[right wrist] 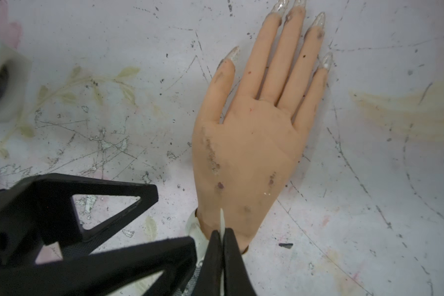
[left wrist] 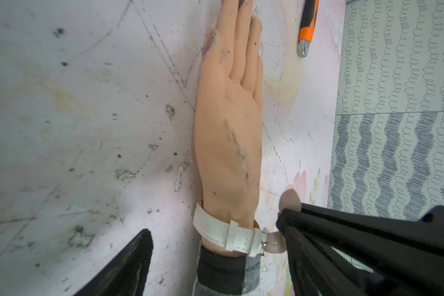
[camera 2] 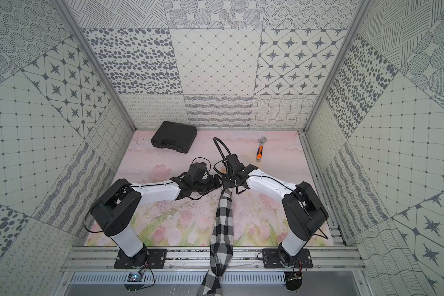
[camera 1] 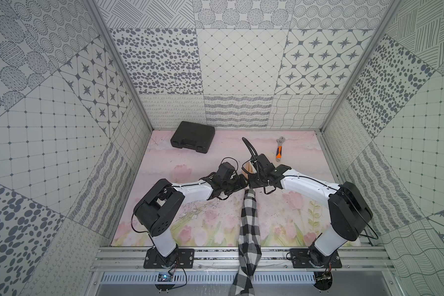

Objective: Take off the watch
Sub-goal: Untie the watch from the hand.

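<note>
The watch [left wrist: 226, 234] has a pale strap buckled round the wrist of a mannequin hand [right wrist: 251, 143], which lies flat on the mat. Its case is mostly hidden on the thumb side. In the right wrist view my right gripper [right wrist: 222, 238] is shut on the strap's thin free end, which sticks up between its fingertips. My left gripper [right wrist: 174, 217] stands open beside it, its fingertips close to the strap and holding nothing. In the left wrist view one left finger [left wrist: 133, 261] is apart from the wrist. In both top views the two grippers meet mid-table above the checked sleeve [camera 1: 249, 223].
An orange-handled wrench [camera 1: 279, 148] lies at the back right, just beyond the hand's fingertips. A shut black case [camera 1: 192, 140] sits at the back left. A black flexible hose [camera 1: 249, 150] arches behind the right wrist. Patterned walls enclose the floral mat [camera 1: 190, 225].
</note>
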`<state>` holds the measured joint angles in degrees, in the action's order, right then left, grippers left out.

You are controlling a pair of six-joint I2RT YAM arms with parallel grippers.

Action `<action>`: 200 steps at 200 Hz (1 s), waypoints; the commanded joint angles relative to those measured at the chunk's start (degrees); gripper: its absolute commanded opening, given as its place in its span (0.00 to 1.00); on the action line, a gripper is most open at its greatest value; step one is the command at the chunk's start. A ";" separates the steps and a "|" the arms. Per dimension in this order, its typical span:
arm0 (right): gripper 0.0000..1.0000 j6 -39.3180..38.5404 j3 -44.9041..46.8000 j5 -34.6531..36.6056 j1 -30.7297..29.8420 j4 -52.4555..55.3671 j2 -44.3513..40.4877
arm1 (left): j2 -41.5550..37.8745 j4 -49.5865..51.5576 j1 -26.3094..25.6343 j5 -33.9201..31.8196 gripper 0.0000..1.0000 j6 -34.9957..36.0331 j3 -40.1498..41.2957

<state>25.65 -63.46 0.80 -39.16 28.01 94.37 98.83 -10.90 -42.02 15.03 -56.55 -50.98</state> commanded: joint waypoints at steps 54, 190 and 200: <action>0.00 2.92 1.19 -2.62 0.61 -2.79 -2.63 | 2.22 -1.21 -2.00 1.34 0.80 0.64 -0.97; 0.00 3.35 1.88 -4.29 3.24 -3.12 -4.94 | 4.26 8.64 -3.30 -2.88 0.72 3.08 0.34; 0.00 3.52 2.66 -4.36 3.78 -3.15 -5.50 | 4.43 9.15 -3.31 -3.46 0.71 3.00 0.68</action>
<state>28.14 -62.00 -2.55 -36.71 27.51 92.66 101.89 -10.96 -44.91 14.66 -55.53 -50.39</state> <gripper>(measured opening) 0.061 0.717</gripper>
